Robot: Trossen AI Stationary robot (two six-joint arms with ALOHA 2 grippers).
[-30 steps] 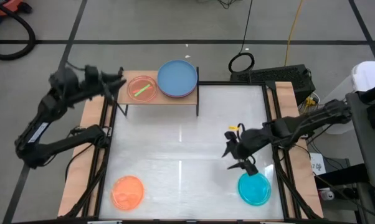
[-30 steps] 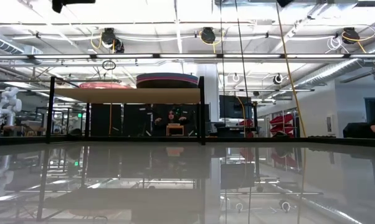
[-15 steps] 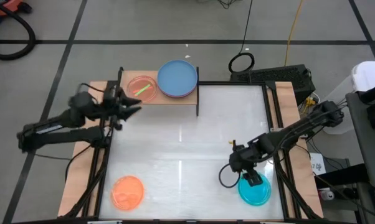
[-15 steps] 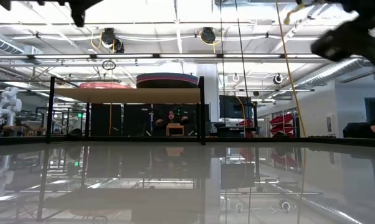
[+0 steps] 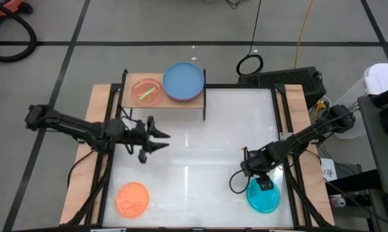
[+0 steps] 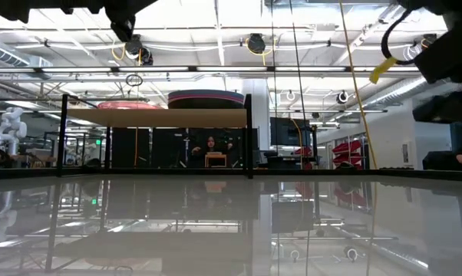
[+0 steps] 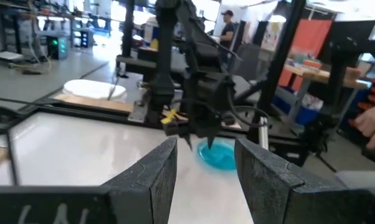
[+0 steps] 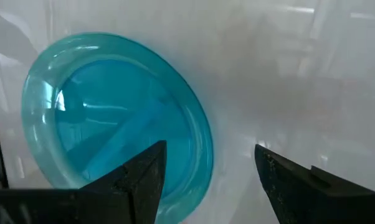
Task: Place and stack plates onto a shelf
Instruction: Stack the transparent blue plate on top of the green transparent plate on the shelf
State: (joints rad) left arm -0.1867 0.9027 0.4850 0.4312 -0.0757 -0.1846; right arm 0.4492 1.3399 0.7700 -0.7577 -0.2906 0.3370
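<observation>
- The right pincer (image 5: pixel 263 183) is seen low over the near right part of the counter, its two dark fingers (image 8: pixel 141 180) spread wide and holding nothing; they straddle the rim of the small translucent cyan round plate (image 8: pixel 113 118), which lies flat on the white counter (image 5: pixel 194 142).
- The left pincer (image 5: pixel 160 138) is held out over the left middle of the counter, its fingers (image 7: pixel 153 171) parted and empty, well apart from every plate.
- A small translucent orange round plate (image 5: pixel 132 198) lies flat at the near left corner.
- On the low shelf with the light wooden top board (image 5: pixel 171 103) at the far edge, a small translucent pink plate (image 5: pixel 146 91) with a green streak is seen beside a stack topped by a larger opaque blue plate (image 5: pixel 184 80).
</observation>
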